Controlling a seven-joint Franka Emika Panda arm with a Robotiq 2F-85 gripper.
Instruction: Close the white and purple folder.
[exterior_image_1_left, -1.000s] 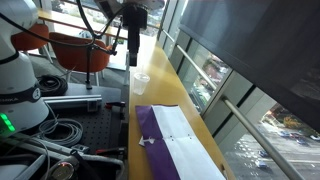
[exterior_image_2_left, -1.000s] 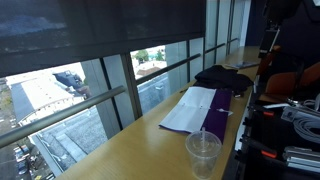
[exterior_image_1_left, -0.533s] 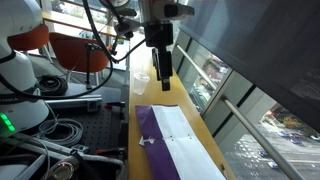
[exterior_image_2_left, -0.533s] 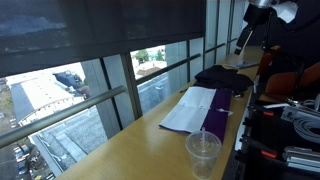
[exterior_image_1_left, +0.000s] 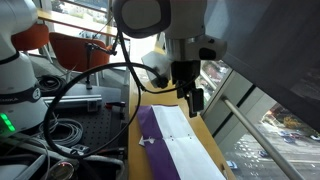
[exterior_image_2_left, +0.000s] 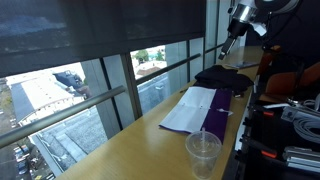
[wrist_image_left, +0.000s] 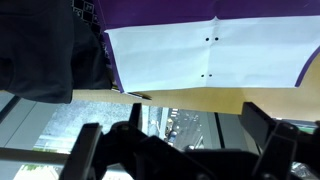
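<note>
While the folder (exterior_image_1_left: 176, 141) lies just where it did a second ago, at the lower centre of the exterior view on the wooden counter (exterior_image_2_left: 120, 155) by the window, the gripper (exterior_image_1_left: 194, 104) has swung from the upper left of that frame down to the middle. It now hangs above the folder's far end. In the wrist view its fingers (wrist_image_left: 90, 150) stand spread wide with nothing between them, and the white inner sheet fills the upper right of the frame under a strip of purple cover. A black cloth (exterior_image_2_left: 225, 78) sits just beyond the folder; whether they touch is hard to tell. The folder is still open and untouched, so only the approach looks done: the descent and flip remain.
</note>
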